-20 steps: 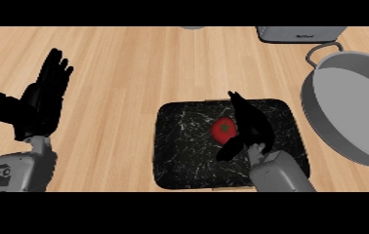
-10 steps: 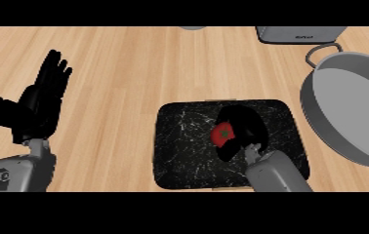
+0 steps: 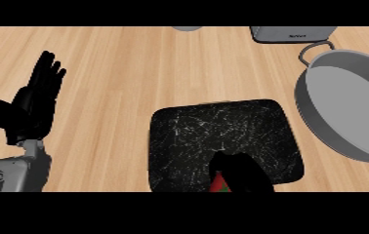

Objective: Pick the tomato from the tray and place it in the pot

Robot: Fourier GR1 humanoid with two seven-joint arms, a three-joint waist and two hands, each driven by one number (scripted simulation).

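A black speckled tray [image 3: 216, 126] lies on the wooden counter, right of centre. At its near edge my right hand [image 3: 240, 172] is curled over the red tomato [image 3: 218, 184], of which only a small red and green sliver shows at the view's lower edge. The grey pot [image 3: 335, 106] stands at the right, partly cut off by the view's edge, with a loop handle at its top. My left hand [image 3: 34, 104] rests open at the far left, fingers up, well away from the tray.
A grey appliance [image 3: 292, 33] sits at the back right, just behind the pot's handle. A small grey round object [image 3: 187, 28] peeks in at the top centre. Bare wooden counter [image 3: 144, 67] spreads between the left hand and the tray.
My right hand has closed round the tomato and drawn back toward the view's lower edge, carrying it from the tray's middle to its near edge. The left hand stayed put.
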